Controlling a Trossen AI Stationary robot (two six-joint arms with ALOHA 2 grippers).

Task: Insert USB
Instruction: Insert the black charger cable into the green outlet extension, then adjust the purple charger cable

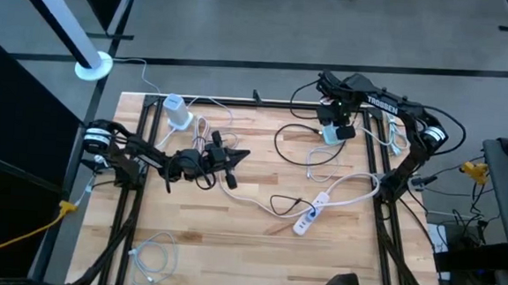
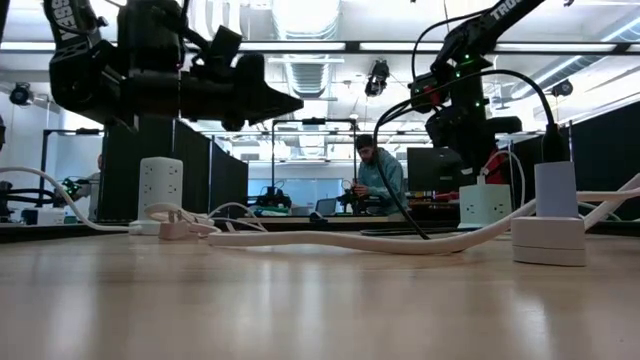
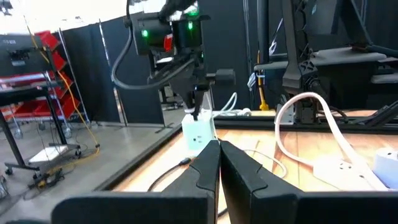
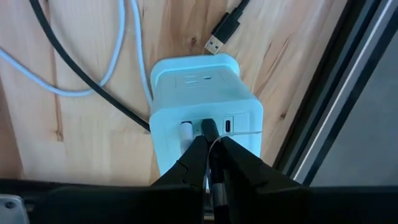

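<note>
A pale power cube stands on the wooden table at its far right, with a row of ports on its top face. A black USB plug stands upright at the middle port, and my right gripper is shut on it from above. The cube also shows in the low view under that gripper. A second black USB plug lies loose on the wood beside the cube. Left of the table's middle, my left gripper hovers level and shut, with nothing between its fingers. My right gripper pinches the black USB plug's body between its two fingertips, coming from above and pointing down. The plug stands upright with its lower end at the cube's middle port; how far in it reaches I cannot tell. Its cable runs up between the fingers.
A white power strip with its cable lies right of the middle. Another white charger stands at the far left and a coiled white cable lies near left. Black cables loop over the wood. A person sits beyond the table.
</note>
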